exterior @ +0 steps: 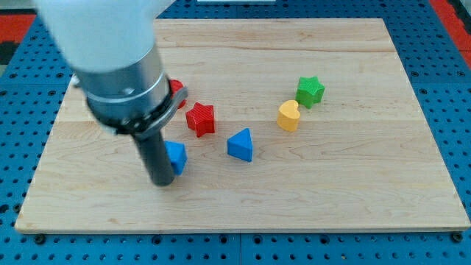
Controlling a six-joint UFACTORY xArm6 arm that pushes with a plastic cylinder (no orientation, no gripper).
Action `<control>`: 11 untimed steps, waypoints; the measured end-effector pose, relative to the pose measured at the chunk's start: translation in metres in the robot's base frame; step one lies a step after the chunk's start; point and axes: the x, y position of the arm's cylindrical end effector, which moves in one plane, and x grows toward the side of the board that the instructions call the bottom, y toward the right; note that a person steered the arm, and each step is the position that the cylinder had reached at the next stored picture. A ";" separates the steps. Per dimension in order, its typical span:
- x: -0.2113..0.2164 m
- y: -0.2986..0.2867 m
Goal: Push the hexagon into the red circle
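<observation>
- Our arm comes in from the view's top left: a bulky white housing, then a dark metal collar, then the straight dark rod dropping down to the bench (309,199).
- The rod stands close to upright in this view, leaning slightly toward the view's right as it goes down.
- My tip (163,181) sits on the wooden bench surface, in the left half, below the middle of the board.
- Tool state: it's a plain rod, no jaws to spread or press together, and it pinches nothing; it only touches from the side.
- A blue block (176,156) sits right against the rod's right side, apparently touching just above my tip. The rod hides part of it, so we can't make out its shape, hexagon or otherwise.
- A red block (177,91) pokes out from behind the collar, up and right of the rod. Mostly hidden, shape not readable, so we can't tell if it is the circle.
- The blue block lies below that red block, well apart from it, with the collar and rod between and beside them.
- Red star (200,118): right of the rod, above the blue block, near but not touching.
- Blue triangle (241,145): further right, roughly level with the blue block.
- Yellow block (288,115), rounded, looks heart-like: right of centre.
- Green star (310,91): just up and right of the yellow block, almost touching it.
</observation>
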 end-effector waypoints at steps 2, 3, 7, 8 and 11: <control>-0.004 -0.050; -0.089 -0.115; -0.216 -0.034; -0.181 -0.045; -0.159 -0.113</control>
